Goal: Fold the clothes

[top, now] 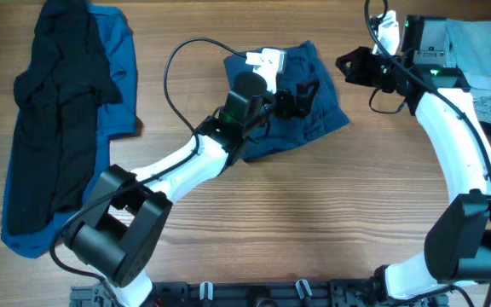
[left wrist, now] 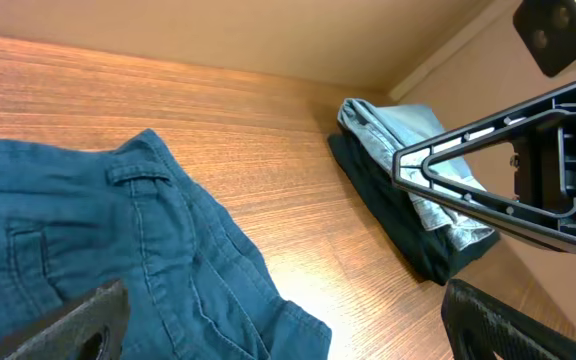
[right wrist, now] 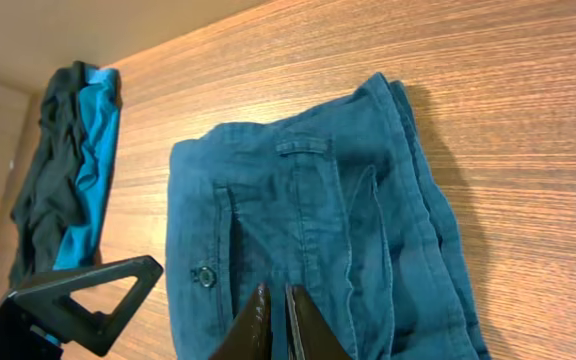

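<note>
Dark navy shorts (top: 324, 112) lie flat on the wooden table, with waistband, button and belt loop showing in the right wrist view (right wrist: 298, 200). My left gripper (top: 295, 98) is over the middle of the shorts, its jaws (left wrist: 288, 325) wide open and empty. My right gripper (top: 345, 66) is at the shorts' upper right edge, its fingers (right wrist: 273, 320) closed together well above the fabric. The shorts are not lifted by it.
A black garment (top: 58, 111) lies on a brighter blue one (top: 119, 68) at the far left, and both show in the right wrist view (right wrist: 63, 170). Folded pale denim (top: 484, 51) lies at the back right, on a black piece (left wrist: 398, 220). Bare wood lies in front.
</note>
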Robot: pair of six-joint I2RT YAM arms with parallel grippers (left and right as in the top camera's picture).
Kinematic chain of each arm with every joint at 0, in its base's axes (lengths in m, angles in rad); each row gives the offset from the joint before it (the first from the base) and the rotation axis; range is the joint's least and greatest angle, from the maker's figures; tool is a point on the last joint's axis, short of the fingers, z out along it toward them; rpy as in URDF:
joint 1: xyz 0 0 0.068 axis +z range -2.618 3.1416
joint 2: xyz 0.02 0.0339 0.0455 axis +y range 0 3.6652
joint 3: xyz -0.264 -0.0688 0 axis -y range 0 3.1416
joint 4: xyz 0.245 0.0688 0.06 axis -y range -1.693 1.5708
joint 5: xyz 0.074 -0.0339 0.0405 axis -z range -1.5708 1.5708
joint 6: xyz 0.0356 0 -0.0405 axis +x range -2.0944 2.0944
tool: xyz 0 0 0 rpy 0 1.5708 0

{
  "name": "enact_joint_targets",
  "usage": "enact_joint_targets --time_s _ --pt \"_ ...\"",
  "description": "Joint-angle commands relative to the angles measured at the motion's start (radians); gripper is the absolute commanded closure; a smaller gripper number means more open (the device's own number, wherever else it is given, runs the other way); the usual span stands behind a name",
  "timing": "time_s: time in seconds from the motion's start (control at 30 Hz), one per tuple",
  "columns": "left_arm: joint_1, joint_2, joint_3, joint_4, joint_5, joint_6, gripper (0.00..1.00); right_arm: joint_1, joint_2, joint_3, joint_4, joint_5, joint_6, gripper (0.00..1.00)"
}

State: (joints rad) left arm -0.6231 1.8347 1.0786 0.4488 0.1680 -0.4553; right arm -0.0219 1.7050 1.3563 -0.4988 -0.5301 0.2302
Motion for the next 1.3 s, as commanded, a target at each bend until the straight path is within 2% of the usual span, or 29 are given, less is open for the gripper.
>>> enact_joint_targets --time_s 0.0,0.1,0.2,0.23,0.3,0.47,0.6,0.73,1.0,1.07,1.13,1.27 --pt "0.042 -0.003 0.016 -0.006 -0.017 -0.050 0.00 -0.006 -0.009 0.005 0.000 0.040 -0.027 0.93" --pt "0.123 -0.048 0.016 -0.079 0.008 -0.134 0.00 -0.006 -0.003 0.005 0.000 0.039 -0.072 0.90" --pt "0.200 -0.098 0.016 -0.164 0.079 -0.133 0.00 -0.005 0.033 0.005 0.001 0.034 -0.113 0.82" --pt "0.234 -0.127 0.016 -0.232 0.090 -0.133 0.00 -0.005 0.066 0.005 0.004 0.030 -0.131 0.76" --pt "0.268 -0.157 0.016 -0.337 0.089 -0.129 0.00 -0.005 0.124 0.005 0.017 -0.002 -0.162 0.73" --pt "0.314 -0.169 0.016 -0.500 0.089 -0.124 0.00 0.000 0.298 0.005 0.084 -0.155 -0.274 0.74" --pt "0.316 -0.169 0.016 -0.544 0.089 -0.040 0.00 0.031 0.377 0.005 0.107 -0.155 -0.369 0.71" --pt "0.316 -0.169 0.016 -0.607 0.081 0.008 0.00 0.047 0.415 0.005 0.142 -0.114 -0.361 0.65" --pt "0.316 -0.169 0.016 -0.626 0.073 0.008 0.00 0.056 0.468 0.005 0.154 -0.095 -0.369 0.60" --pt "0.316 -0.169 0.016 -0.626 0.070 0.008 0.00 0.062 0.468 0.005 0.154 -0.099 -0.368 0.61" --pt "0.316 -0.169 0.016 -0.625 0.066 0.008 0.00 0.074 0.468 0.005 0.152 -0.100 -0.361 0.68" --pt "0.316 -0.169 0.016 -0.626 0.056 0.007 0.00 0.091 0.464 0.005 0.145 -0.104 -0.344 0.96"
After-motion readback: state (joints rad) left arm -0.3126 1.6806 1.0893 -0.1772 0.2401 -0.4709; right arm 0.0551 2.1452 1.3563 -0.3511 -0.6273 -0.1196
